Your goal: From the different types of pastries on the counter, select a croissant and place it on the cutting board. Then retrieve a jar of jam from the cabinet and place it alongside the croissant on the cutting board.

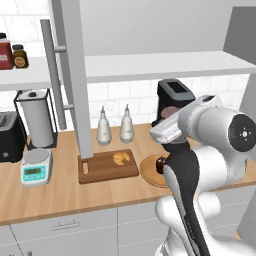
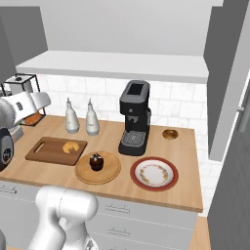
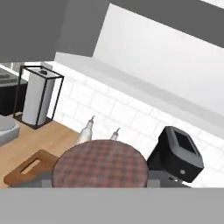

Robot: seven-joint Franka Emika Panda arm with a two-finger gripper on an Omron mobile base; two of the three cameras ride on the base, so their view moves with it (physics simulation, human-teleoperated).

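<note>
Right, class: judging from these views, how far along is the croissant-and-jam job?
Done: the croissant lies on the cutting board. In hand: the gripper is shut on the jar of jam. Left: setting the jar beside the croissant on the board.

the jar of jam (image 3: 99,162) sits right at the hand, above the counter (image 1: 60,195). below and beyond it, the croissant (image 1: 121,158) lies on the cutting board (image 1: 102,170); the coffee machine (image 3: 177,154) stands off to one side.
</note>
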